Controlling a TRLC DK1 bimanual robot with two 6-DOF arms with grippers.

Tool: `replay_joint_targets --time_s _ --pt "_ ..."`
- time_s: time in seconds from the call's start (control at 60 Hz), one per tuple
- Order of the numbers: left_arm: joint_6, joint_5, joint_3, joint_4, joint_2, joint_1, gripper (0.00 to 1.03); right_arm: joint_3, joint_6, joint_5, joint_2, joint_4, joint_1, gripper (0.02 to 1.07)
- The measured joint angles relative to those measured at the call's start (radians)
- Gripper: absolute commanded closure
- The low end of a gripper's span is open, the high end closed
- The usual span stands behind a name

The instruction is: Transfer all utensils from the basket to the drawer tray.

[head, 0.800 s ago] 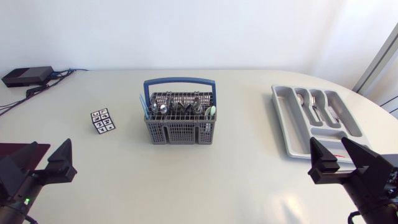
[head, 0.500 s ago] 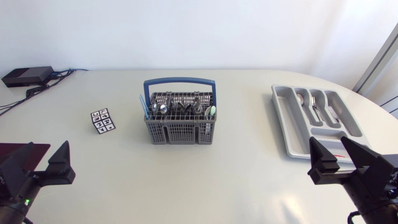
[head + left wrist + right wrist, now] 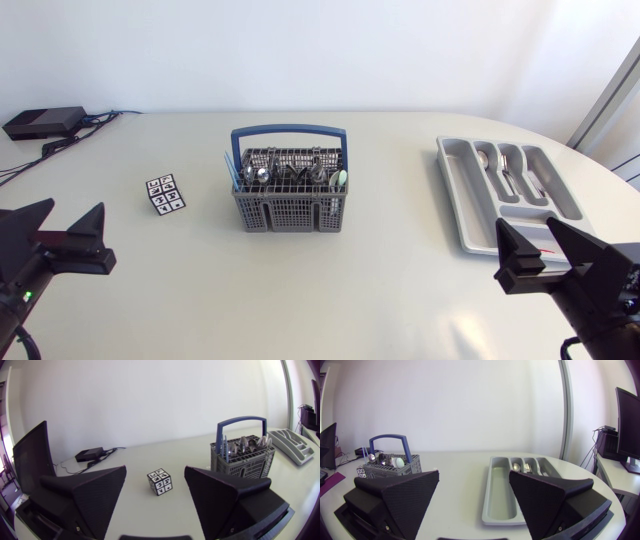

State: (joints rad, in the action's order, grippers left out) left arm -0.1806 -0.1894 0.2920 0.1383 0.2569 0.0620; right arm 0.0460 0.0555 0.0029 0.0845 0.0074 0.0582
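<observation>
Since the earlier frames my left gripper (image 3: 76, 204) has risen a little and turned slightly, and both its fingers now show at the near left of the table (image 3: 350, 290); my right gripper (image 3: 525, 222) has barely shifted. Both grippers hover with their fingers spread wide and nothing between them. The grey cutlery basket (image 3: 290, 210) with its blue handle stands upright at the middle of the table, toward the far side, with the utensils (image 3: 290, 172) standing in it. The grey drawer tray (image 3: 462, 195) lies at the far right, just beyond my right gripper, with a few pieces of cutlery (image 3: 505, 170) in its narrow compartments. A small patterned cube (image 3: 165, 194) sits left of the basket, apart from it, and a black box (image 3: 45, 122) lies at the far left.
</observation>
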Motion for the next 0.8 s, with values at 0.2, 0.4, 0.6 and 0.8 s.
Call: replay_joint_targets --time_s 0.2,0.4,0.6,0.8 --pt "0.053 -0.003 0.116 -0.002 0.188 0.082 0.25 0.128 0.001 0.002 0.283 0.059 0.020 0.06" --pt "0.101 -0.003 0.230 -0.032 0.483 0.161 0.25 0.259 0.027 0.028 0.557 0.065 0.079 0.06" --pt "0.146 -0.002 0.378 -0.019 0.773 0.206 0.25 0.446 0.029 0.066 0.837 -0.068 0.153 0.06" --pt "0.190 0.005 0.599 0.023 1.072 0.222 0.25 0.611 -0.046 -0.097 1.058 -0.204 0.164 0.06"
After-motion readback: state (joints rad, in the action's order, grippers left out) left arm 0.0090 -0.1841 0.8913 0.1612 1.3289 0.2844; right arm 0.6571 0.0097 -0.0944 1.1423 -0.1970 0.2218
